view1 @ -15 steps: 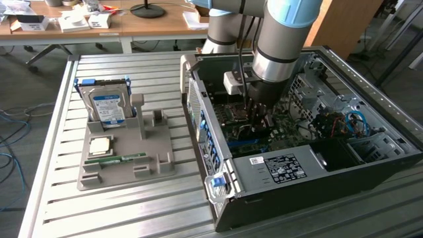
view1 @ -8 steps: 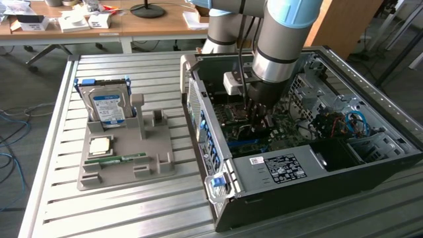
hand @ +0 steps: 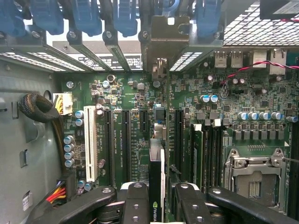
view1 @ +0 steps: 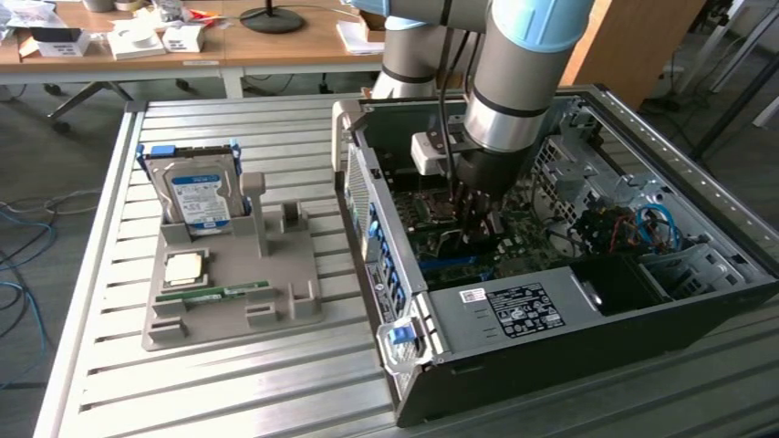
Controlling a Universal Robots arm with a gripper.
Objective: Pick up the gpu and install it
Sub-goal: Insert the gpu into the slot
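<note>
gpu point(hand: 156, 175) sat edge-on, clamped betw. gripper point(hand: 158, 198) fingers, low inside pc case point(view1: 548, 374), just over green mobo point(hand: 121, 93) slots, hard drive point(view1: 201, 196) & mem. stick point(view1: 225, 292) on grey holder point(view1: 207, 330), outside case, exterior view's left

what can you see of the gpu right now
The gpu shows edge-on in the wrist view: a thin black card with a small logo on its edge, standing on edge over the green motherboard inside the open computer case. The gripper is shut on it, a dark finger on each side. Whether it sits in a slot yet cannot be told.
</note>
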